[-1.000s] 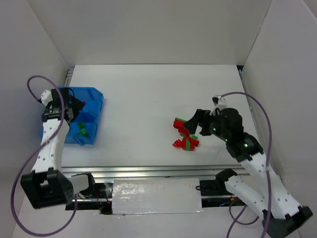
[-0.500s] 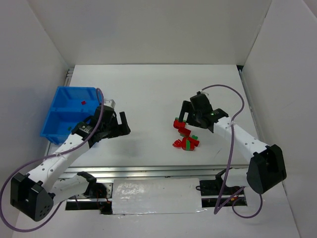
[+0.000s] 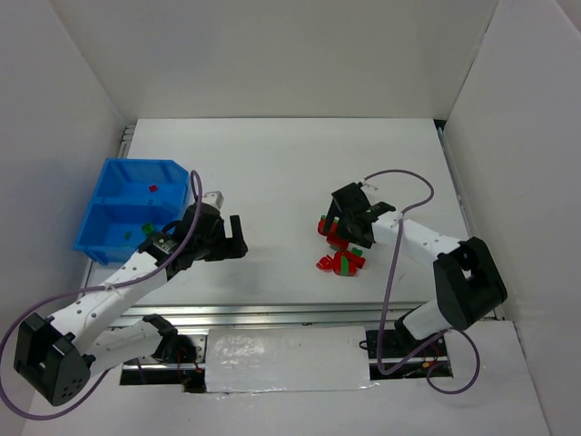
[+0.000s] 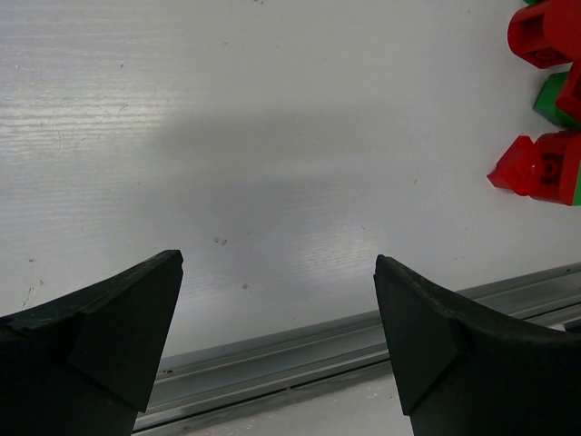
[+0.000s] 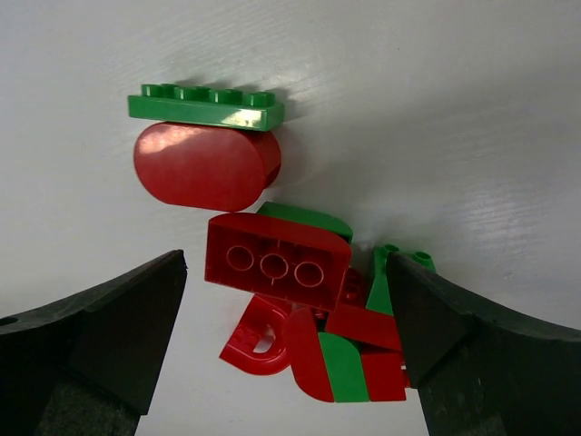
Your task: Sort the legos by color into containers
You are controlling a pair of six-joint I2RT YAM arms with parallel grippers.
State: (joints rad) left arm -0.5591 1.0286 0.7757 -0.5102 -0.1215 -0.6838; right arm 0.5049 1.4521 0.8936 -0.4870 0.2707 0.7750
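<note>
A heap of red and green legos (image 3: pixel 340 247) lies right of the table's middle. My right gripper (image 3: pixel 345 225) is open, right over the heap. In the right wrist view its jaws (image 5: pixel 286 263) stand either side of a red brick (image 5: pixel 277 262) and several red and green pieces; a green plate (image 5: pixel 204 107) and a red oval piece (image 5: pixel 207 165) lie beyond. The blue bin (image 3: pixel 107 182) at the left holds a red brick (image 3: pixel 152 188) in its far compartment and a green one (image 3: pixel 145 227) in the near. My left gripper (image 3: pixel 239 238) is open and empty over bare table (image 4: pixel 277 263).
White walls close in the table on three sides. A metal rail (image 4: pixel 290 350) runs along the near edge, just in front of my left gripper. Some of the heap (image 4: pixel 545 168) shows at the right edge of the left wrist view.
My left arm has swung from over the bin out to the right onto open table. My right gripper has come down over the heap.
</note>
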